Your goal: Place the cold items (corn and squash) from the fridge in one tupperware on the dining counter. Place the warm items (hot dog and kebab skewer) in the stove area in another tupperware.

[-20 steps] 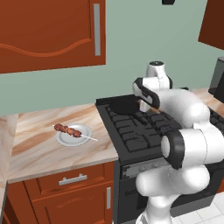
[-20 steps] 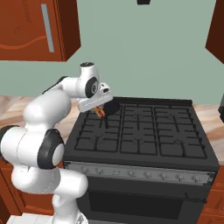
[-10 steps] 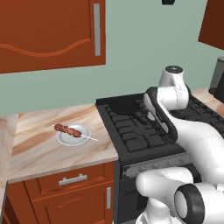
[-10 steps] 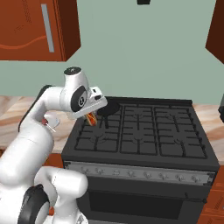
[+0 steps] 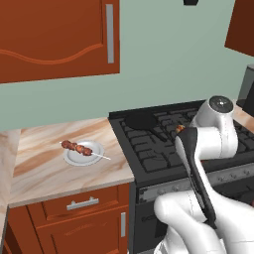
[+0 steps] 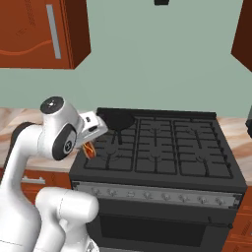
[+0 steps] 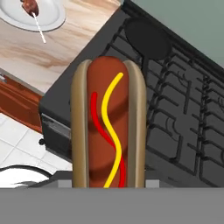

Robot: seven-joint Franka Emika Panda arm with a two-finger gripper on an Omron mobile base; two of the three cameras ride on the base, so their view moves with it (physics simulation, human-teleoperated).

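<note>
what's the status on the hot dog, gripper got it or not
Gripper shut on hot dog, lifted above the stove front-left corner. Kebab skewer on its white plate, left counter. Nothing in the way.

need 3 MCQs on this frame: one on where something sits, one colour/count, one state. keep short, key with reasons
1. Where is the kebab skewer?
A. on a white plate on the counter left of the stove
B. in the black pan
C. inside the oven

2. Which sauce lines run along the hot dog?
A. two green
B. one yellow, one red
C. none

3. What state is the pincer in?
A. open and empty
B. shut on the hot dog, above the stove
C. shut on the skewer

Key: 1 A, the left base view shows it on the plate on the marbled counter. 2 B, both show in the hand view. 3 B, the bun rises between the tips, over the stove.
</note>
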